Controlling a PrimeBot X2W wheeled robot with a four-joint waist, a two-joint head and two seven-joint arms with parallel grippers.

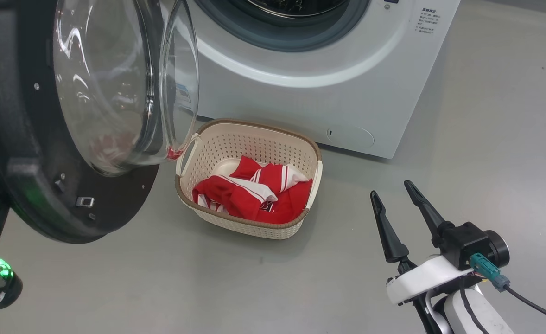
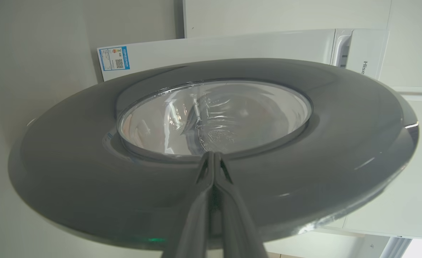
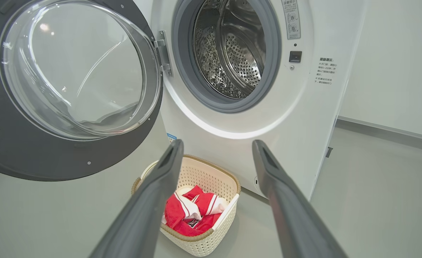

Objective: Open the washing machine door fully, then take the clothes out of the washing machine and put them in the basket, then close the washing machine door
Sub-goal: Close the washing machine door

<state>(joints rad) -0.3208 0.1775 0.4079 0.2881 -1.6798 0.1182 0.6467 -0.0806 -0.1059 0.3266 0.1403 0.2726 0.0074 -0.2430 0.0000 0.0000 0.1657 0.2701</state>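
The washing machine door stands swung open at the left, its glass bowl facing inward. The washing machine shows a bare steel drum. The red and white clothes lie in the cream basket on the floor before the machine. My left gripper is shut with nothing in it, its tips at the door's outer black face just below the window; I cannot tell if they touch. My right gripper hovers open at the lower right, above the floor. Its fingers frame the basket and clothes.
Grey floor lies open to the right of the machine and around the basket. The door overhangs the basket's left handle. A white wall runs behind the machine. A dark part of my left arm with a green light shows under the door.
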